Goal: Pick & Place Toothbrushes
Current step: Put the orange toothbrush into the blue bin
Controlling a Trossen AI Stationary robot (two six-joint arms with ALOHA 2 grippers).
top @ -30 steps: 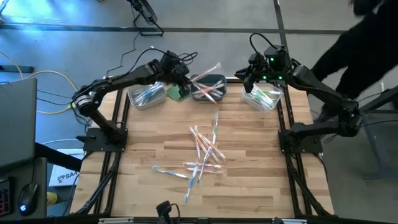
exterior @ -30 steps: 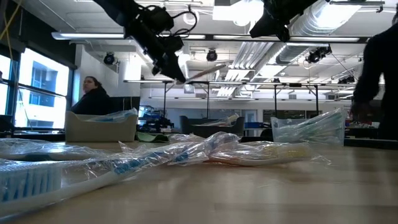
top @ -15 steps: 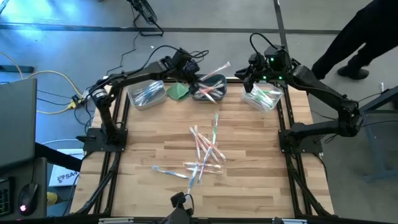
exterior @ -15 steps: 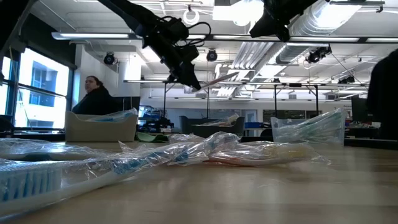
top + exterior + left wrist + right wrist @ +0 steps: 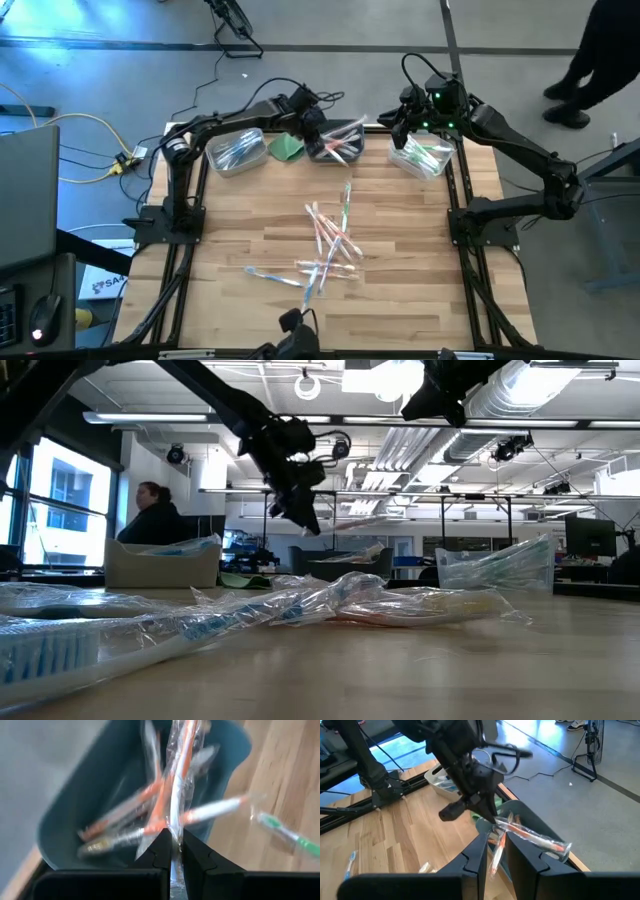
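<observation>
My left gripper (image 5: pixel 320 128) hangs over the dark bin (image 5: pixel 347 152) at the table's far edge, shut on a wrapped toothbrush with orange parts (image 5: pixel 175 785). Several more orange toothbrushes lie inside that bin. Loose toothbrushes (image 5: pixel 325 245) are scattered on the middle of the table. My right gripper (image 5: pixel 405 118) waits, open, above the clear bin of green toothbrushes (image 5: pixel 422 157) at the far right. A clear bin of blue toothbrushes (image 5: pixel 235 152) stands at the far left. My left gripper pinches the wrapped toothbrush between its two fingers near one end (image 5: pixel 173 842). The fingers slant down from the table's left. The toothbrush runs on past the fingertips and is lifted clear above the dark bin, its free end (image 5: pixel 559 848) tilted a little up.
A folded green cloth (image 5: pixel 287 148) lies between the left clear bin and the dark bin. One green toothbrush (image 5: pixel 285 832) lies on the wood near the dark bin. A person (image 5: pixel 150 515) sits in the room beyond the table; another person's legs (image 5: pixel 590 60) show at far right.
My left gripper has carried the toothbrush along the far edge toward the table's right, from over the green cloth to over the dark bin, and has come lower. The toothbrush has stayed in its hold. The person at the right has walked away from the table.
</observation>
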